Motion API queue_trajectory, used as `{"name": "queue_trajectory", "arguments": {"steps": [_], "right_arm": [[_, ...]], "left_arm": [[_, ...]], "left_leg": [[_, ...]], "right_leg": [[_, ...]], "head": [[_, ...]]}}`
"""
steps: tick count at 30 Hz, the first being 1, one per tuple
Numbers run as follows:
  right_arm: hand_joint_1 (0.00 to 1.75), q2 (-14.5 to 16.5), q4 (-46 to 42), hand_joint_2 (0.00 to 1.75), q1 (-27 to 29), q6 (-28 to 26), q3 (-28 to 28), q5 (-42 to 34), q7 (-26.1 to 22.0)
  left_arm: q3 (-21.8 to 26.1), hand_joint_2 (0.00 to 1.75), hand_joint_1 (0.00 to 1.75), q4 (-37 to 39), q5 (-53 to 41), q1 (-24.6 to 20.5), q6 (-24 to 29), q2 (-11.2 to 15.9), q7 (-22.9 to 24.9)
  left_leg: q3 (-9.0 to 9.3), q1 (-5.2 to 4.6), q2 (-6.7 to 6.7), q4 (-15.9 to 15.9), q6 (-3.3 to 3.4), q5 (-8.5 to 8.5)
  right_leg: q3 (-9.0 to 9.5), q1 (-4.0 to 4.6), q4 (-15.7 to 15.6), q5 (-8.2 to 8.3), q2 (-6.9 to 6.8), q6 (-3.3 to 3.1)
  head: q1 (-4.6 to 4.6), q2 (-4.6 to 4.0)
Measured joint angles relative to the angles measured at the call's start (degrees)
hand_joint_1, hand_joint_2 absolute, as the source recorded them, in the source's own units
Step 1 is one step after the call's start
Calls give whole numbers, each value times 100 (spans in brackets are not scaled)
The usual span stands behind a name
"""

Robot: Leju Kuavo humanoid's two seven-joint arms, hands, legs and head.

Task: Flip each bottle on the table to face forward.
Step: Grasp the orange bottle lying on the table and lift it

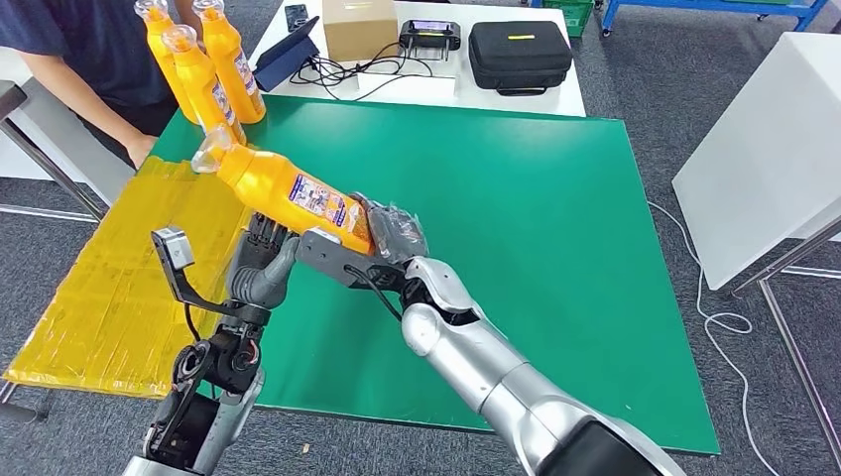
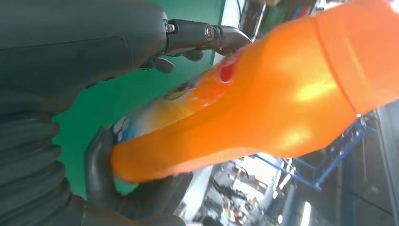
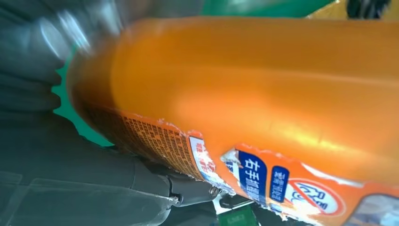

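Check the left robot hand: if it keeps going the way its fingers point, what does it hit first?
Likely the tilted orange bottle held by the right robot hand. The left robot hand points up just beneath it; depth unclear, contact may already exist.

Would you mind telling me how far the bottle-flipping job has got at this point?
Three orange bottles stand upright at the far left corner of the green table, so they look finished, though I cannot confirm their facing. In hand: the right hand grips the base of a tilted orange bottle, with the left hand just beneath it. Left: setting this one down.
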Motion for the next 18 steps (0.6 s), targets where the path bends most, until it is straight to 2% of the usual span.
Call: {"name": "queue_trajectory", "arguments": {"steps": [7,18], "right_arm": [[175,45,-230,175,208,-34,750,447,231],[175,41,-702,175,482,73,990,978,232]], "left_arm": [[191,175,0,159,-235,-136,183,2,-72],[469,175,0,103,-246,85,223,41,-100]], "left_leg": [[-2,5,3,-1,-1,0],[-5,2,0,-1,-1,0]], "right_leg": [[-3,2,0,-1,3,-2],[-2,0,0,-1,1,-2]], "head": [[-1,-1],[1,0]]}}
